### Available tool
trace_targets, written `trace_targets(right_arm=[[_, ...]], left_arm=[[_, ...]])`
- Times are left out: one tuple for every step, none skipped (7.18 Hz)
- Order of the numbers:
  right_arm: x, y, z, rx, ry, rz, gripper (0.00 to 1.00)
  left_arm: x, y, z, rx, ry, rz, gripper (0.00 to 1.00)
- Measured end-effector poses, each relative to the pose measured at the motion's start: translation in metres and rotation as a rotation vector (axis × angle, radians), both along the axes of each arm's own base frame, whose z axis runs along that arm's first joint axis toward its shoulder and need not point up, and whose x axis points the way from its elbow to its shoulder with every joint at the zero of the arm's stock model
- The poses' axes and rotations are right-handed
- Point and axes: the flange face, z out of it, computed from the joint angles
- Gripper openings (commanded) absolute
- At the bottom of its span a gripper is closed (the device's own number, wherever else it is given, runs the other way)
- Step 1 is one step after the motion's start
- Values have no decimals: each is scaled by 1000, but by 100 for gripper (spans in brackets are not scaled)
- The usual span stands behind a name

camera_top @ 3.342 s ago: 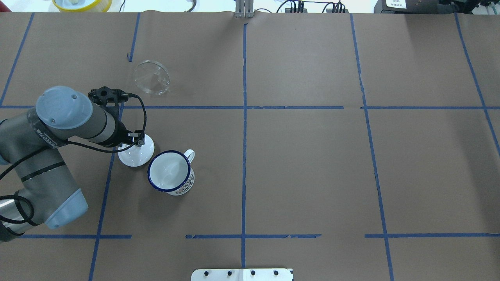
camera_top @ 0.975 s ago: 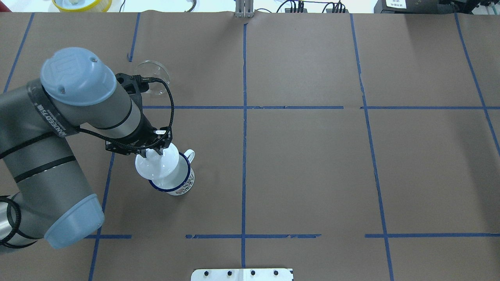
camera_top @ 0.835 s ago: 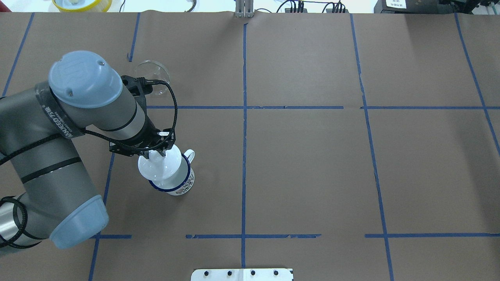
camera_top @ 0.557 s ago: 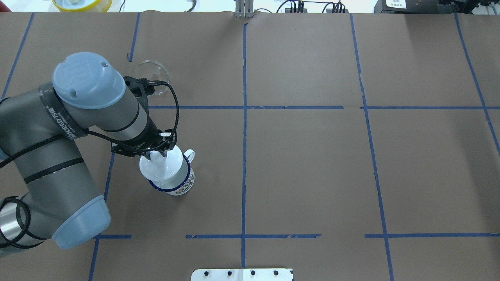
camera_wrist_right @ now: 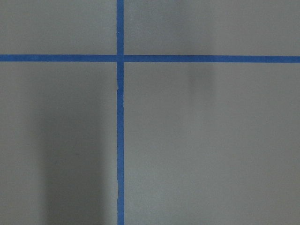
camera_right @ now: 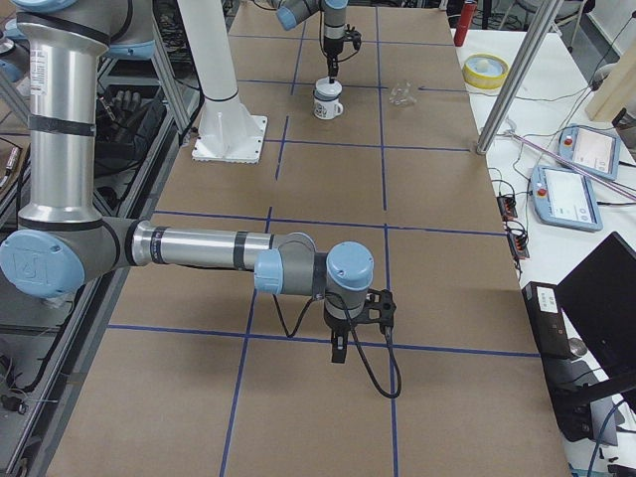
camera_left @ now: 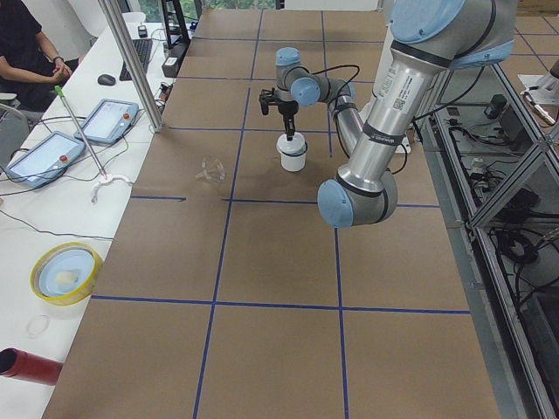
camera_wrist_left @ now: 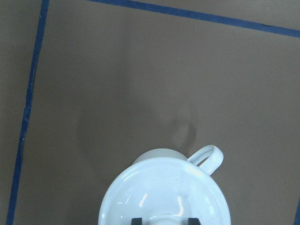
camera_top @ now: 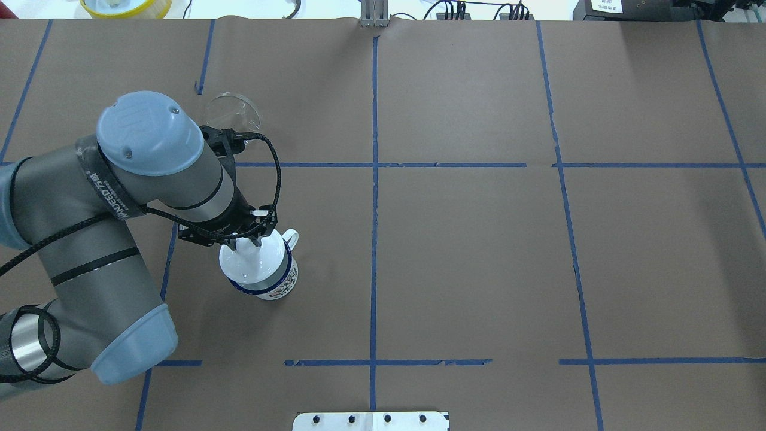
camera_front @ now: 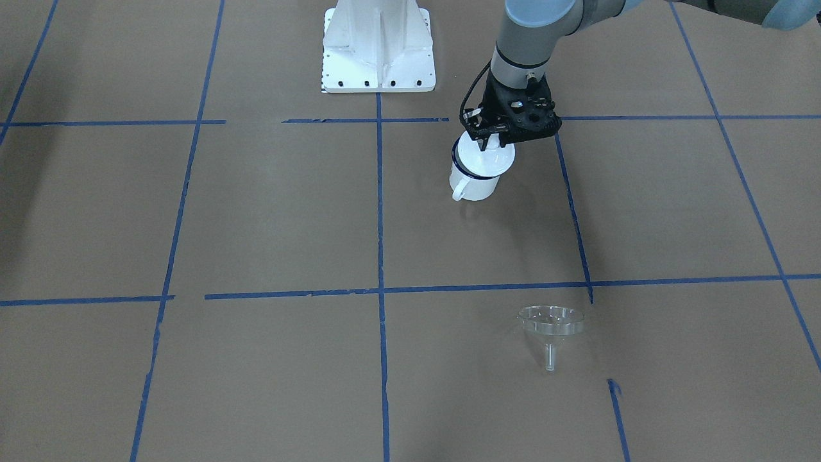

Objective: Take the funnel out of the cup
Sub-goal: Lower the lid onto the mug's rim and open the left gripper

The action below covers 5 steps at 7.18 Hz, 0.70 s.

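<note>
The clear funnel (camera_top: 236,106) lies on the table far from the cup, also seen in the front view (camera_front: 551,323). The cup (camera_top: 274,287), a white mug with a blue rim, stands upright (camera_front: 476,185). My left gripper (camera_top: 248,240) is shut on the knob of a round white lid (camera_top: 254,264) and holds it over the cup's mouth, set a little to the left. I cannot tell if the lid touches the rim. The left wrist view shows the lid (camera_wrist_left: 164,192) and the cup's handle (camera_wrist_left: 207,157). My right gripper (camera_right: 338,353) hangs over bare table far away; I cannot tell its state.
Brown paper with blue tape lines covers the table (camera_top: 467,251). The robot's white base plate (camera_front: 378,51) stands at the near edge. A yellow-rimmed dish (camera_top: 125,6) sits beyond the far left corner. The left arm partly hides the funnel in the overhead view.
My left gripper took the white lid by its knob from the table left of the cup, lifted it and carried it right over the cup's mouth. The funnel has not moved.
</note>
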Motion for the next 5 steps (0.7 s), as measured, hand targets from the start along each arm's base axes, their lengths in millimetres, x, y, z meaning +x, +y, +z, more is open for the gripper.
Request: trace_targets(right_arm=[[0, 0, 0, 0, 0, 0, 100], [0, 0, 0, 0, 0, 0, 100], [0, 0, 0, -1, 0, 0, 100], [0, 0, 0, 0, 0, 0, 100], [0, 0, 0, 0, 0, 0, 100]], left_arm=[[1, 1, 0, 0, 0, 4, 0], [3, 2, 0, 0, 0, 6, 58], [3, 2, 1, 1, 3, 7, 100], [5, 2, 2, 5, 8, 8, 100], [6, 1, 3, 9, 11, 8, 100]])
